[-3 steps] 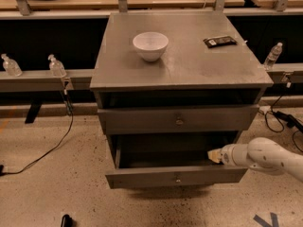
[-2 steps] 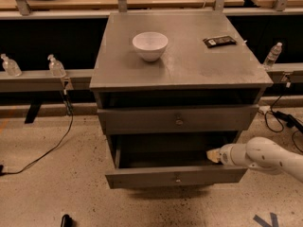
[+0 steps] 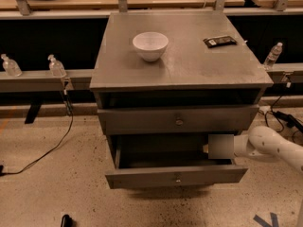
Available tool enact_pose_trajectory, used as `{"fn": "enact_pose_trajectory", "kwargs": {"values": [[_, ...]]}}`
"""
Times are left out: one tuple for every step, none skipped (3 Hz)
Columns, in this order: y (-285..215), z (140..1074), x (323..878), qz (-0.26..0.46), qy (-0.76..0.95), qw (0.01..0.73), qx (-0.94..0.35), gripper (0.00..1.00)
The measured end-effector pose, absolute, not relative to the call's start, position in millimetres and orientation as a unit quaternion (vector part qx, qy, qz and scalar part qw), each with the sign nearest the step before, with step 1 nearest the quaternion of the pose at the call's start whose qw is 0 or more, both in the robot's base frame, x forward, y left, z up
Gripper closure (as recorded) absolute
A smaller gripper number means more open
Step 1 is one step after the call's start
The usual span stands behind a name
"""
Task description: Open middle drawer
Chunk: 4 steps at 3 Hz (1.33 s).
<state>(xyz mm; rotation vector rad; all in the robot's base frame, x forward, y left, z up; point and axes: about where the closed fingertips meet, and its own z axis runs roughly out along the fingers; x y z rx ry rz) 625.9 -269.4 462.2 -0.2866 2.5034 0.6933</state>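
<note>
Scarcely anything has shifted since the earlier frames: the middle drawer [image 3: 142, 176] stays drawn out toward the camera beneath the desk [image 3: 199, 70], and the gripper [image 3: 219, 147] stays at its right-hand end, perhaps slightly higher. It sits just behind the front panel, over the drawer's interior; whether it is spread or closed cannot be told. The front's long axis runs side to side, and the knob [image 3: 177, 178] lies toward the viewer's left and forward of the gripper. Any further pull would run toward the camera.
</note>
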Motion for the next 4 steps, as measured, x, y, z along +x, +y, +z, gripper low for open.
{"fn": "enact_pose_trajectory", "kwargs": {"values": [[-261.3, 457.8, 625.8, 0.290, 0.934, 0.195, -0.079, 1.00], [-260.0, 446.0, 611.6, 0.286, 0.948, 0.127, -0.060, 1.00], [-263.8, 428.2, 585.3, 0.270, 0.959, 0.072, -0.049, 1.00], [-269.8, 421.9, 565.0, 0.254, 0.965, 0.042, -0.044, 1.00]]}}
